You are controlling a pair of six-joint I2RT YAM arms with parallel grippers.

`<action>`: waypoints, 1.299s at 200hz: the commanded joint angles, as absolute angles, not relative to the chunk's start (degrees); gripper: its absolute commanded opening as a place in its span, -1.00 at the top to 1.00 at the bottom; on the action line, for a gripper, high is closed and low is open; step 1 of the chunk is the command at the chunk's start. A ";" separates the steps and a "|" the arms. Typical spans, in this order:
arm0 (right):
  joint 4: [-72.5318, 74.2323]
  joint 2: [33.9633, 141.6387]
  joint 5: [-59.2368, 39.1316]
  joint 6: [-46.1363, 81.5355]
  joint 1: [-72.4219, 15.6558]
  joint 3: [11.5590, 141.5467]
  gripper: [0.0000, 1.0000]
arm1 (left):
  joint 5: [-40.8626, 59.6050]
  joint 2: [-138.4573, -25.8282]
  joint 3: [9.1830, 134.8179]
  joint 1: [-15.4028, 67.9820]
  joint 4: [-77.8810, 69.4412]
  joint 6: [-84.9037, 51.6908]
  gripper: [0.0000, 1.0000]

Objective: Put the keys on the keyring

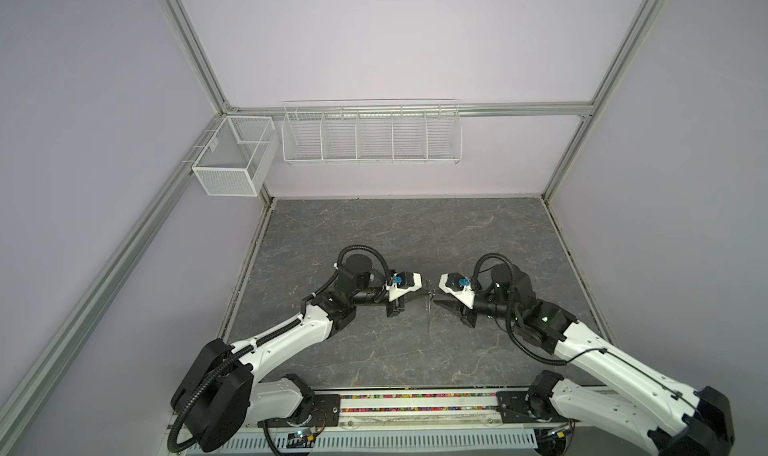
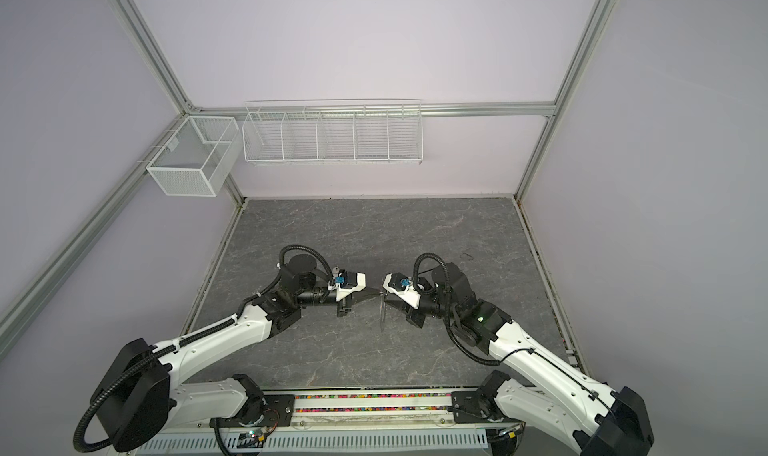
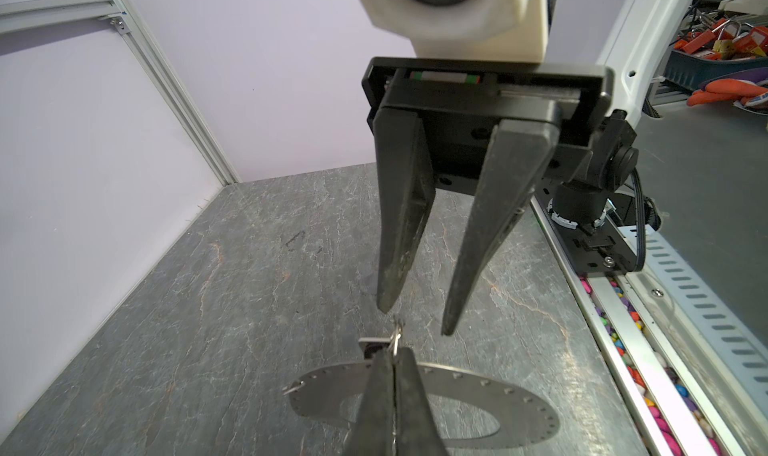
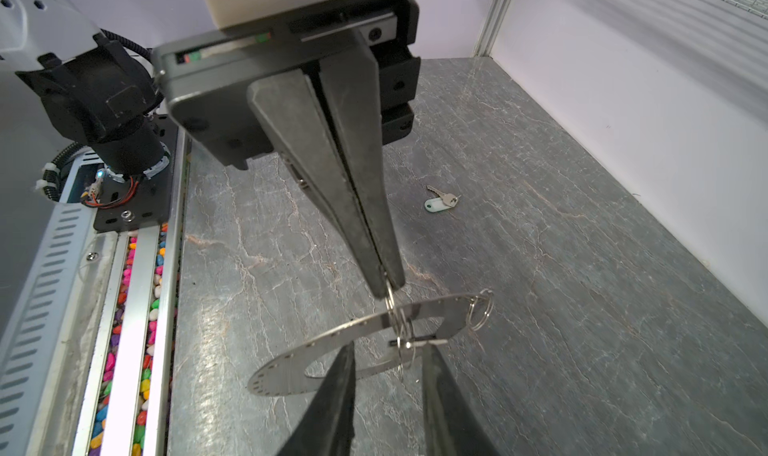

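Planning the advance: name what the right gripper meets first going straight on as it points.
Likely the small wire ring and key on the keyring, just ahead of the right gripper; beyond, the shut left gripper. Depth unclear.

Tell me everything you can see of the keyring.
The keyring is a flat, wide grey metal ring with a large central hole and small holes around its rim. It hangs above the table, edge-on in a top view. The shut left gripper pinches a small split ring threaded at its rim; a second split ring hangs from another rim hole. The open right gripper is close; contact cannot be told.
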State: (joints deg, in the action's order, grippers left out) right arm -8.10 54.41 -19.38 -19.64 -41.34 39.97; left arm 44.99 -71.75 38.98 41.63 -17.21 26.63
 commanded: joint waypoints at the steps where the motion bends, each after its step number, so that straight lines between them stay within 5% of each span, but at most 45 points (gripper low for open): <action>1: -4.95 54.84 -19.63 -16.54 -41.07 40.74 0.39 | 45.88 -70.49 38.16 41.31 -20.03 25.70 1.00; 242: -7.65 55.71 -19.61 -20.81 -41.22 41.88 0.86 | 45.61 -72.06 39.29 41.31 -18.69 27.30 1.00; 260: -10.41 56.12 -18.27 -21.50 -41.31 42.92 0.86 | 42.09 -71.15 40.25 41.31 -15.19 29.65 0.69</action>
